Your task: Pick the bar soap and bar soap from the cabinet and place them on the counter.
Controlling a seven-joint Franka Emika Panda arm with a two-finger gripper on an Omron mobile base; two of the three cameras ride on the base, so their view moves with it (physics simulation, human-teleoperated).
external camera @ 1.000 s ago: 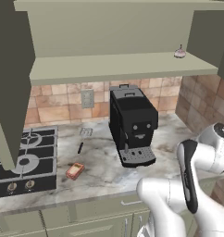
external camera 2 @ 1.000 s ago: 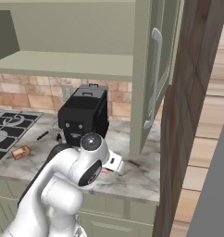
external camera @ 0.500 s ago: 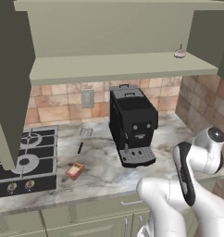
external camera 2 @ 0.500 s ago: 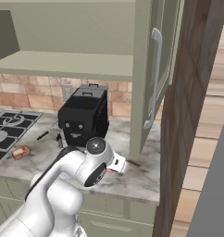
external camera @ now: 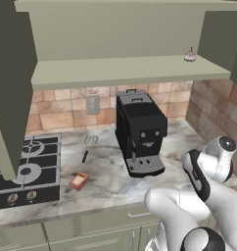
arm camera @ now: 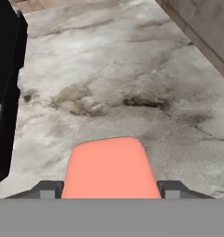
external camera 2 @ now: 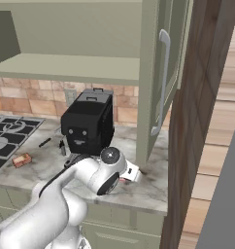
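With the coral-red soap clamped between the jaws of your gripper and hanging low over the marbled counter, just to the right of the black coffee machine, you look to be in the placing step for this bar. The orange-brown soap already lies on the counter near the hob, so this seems the last one. Your next move calls for easing the bar down until it rests flat on the stone, then spreading the jaws and lifting clear.
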